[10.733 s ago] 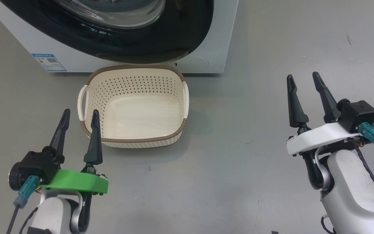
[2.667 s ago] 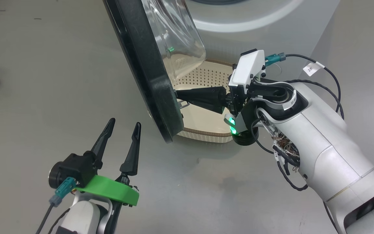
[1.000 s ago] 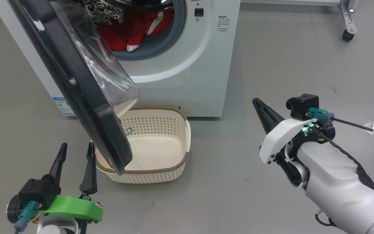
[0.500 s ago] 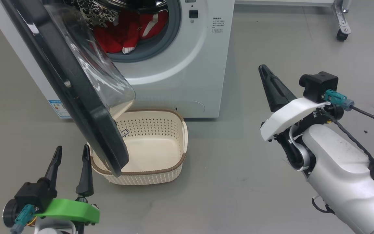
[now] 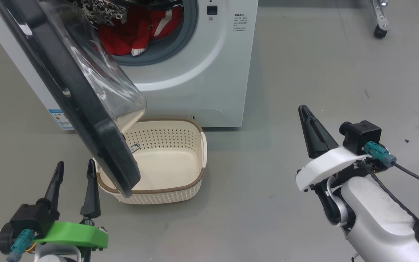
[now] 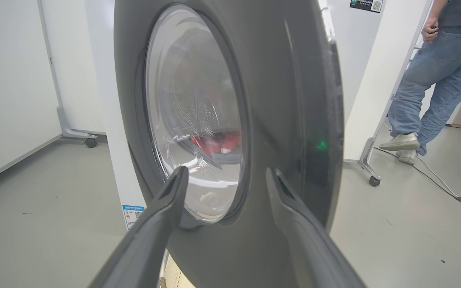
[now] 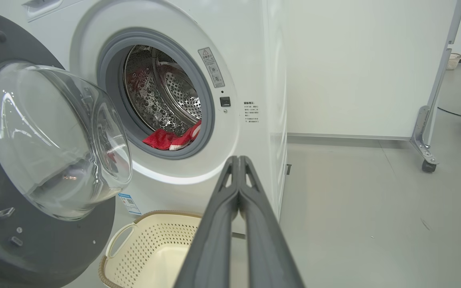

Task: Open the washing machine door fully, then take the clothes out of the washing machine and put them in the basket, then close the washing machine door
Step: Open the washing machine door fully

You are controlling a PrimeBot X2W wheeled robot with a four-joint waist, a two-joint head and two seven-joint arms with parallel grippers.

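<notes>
Snag ahead: glossy black-rimmed round glass door (image 5: 86,120), half-open, overhangs cream perforated basket (image 5: 196,180), may block red clothes (image 5: 122,40); left tool (image 5: 75,163) at eight o'clock gapes empty, right tool (image 5: 304,111) pinched shut, empty.

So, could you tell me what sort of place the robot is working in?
Probably a lab or test room rather than a home: the washing machine stands on a bare grey floor among white partitions on castors, with a person in jeans nearby.
</notes>
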